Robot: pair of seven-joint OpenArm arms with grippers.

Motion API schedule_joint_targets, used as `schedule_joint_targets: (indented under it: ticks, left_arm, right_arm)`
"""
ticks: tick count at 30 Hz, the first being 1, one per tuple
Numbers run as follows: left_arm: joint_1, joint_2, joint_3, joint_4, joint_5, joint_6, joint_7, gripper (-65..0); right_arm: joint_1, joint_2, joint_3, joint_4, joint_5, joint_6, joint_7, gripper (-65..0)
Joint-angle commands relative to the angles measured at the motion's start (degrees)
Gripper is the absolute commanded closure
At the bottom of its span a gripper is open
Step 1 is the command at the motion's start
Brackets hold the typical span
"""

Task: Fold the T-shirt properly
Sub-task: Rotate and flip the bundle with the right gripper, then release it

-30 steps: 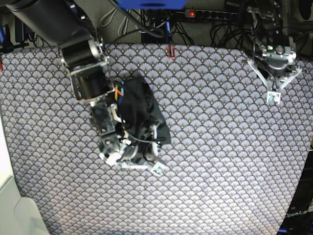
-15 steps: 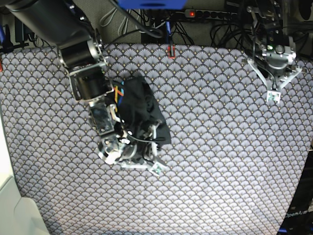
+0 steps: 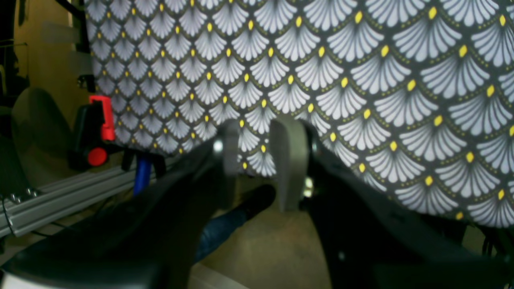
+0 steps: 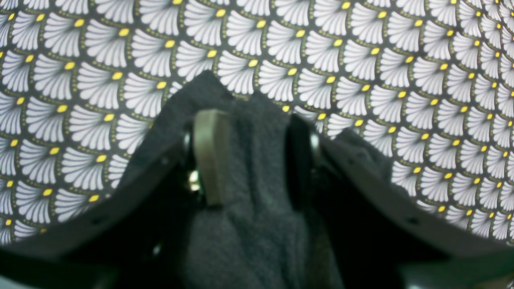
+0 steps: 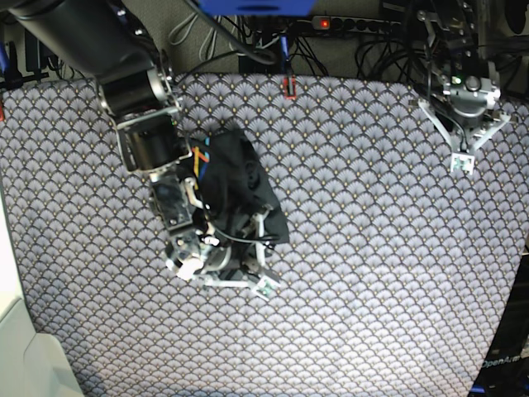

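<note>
The dark charcoal T-shirt [image 5: 241, 178] lies bunched in a heap left of centre on the patterned tablecloth [image 5: 372, 248]; a bit of coloured print shows at its left edge. My right gripper [image 5: 252, 269] sits at the heap's near end. In the right wrist view its fingers [image 4: 211, 152] stand a little apart with the shirt [image 4: 257, 168] unpinched beneath them. My left gripper [image 5: 461, 157] hangs over the far right table corner, away from the shirt. In the left wrist view it [image 3: 255, 156] is empty, with the jaws almost together.
A red clamp [image 5: 288, 86] grips the table's far edge; it also shows in the left wrist view [image 3: 101, 120]. A power strip [image 5: 355, 23] and cables lie behind the table. A white object [image 5: 25, 356] stands off the front left corner.
My right gripper has shifted very slightly left with its fingers opening. The shirt heap and the left arm have not visibly moved.
</note>
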Motion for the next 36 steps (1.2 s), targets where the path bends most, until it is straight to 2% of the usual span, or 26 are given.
schedule_joint_targets:
  ticks: [1,9,16,21,27,36]
  left_arm:
    - [-0.02,-0.47,-0.24,0.99,0.30,0.21,-0.70,-17.3]
    - [-0.02,-0.38,-0.24,0.99,0.30,0.21,-0.70,-17.3]
    - [-0.02,-0.38,-0.24,0.99,0.30,0.21,-0.70,-17.3]
    - [-0.02,-0.38,-0.24,0.99,0.21,0.21,-0.70,-17.3]
    - [-0.02,-0.38,-0.24,1.07,0.21,0.21,-0.70,-17.3]
    - [0.77,-0.38,-0.24,1.25,0.21,0.21,-0.78,-17.3]
  right_arm:
    - [2.05,-0.23,0.14,1.04,0.56,-0.07,1.35,-28.7]
    - [1.61,-0.05,0.05,0.78,0.56,-0.07,1.35,-27.5]
    - [0.73,0.65,-0.12,0.69,0.56,-0.07,1.43,-9.8]
    - [0.38,0.65,-0.30,0.78,0.56,-0.07,1.43,-0.3]
    - [0.73,0.48,-0.30,1.39,0.56,-0.07,1.43,0.0]
    - [-2.87,-1.37,-0.30,12.38,0.64,-0.07,0.91,0.0]
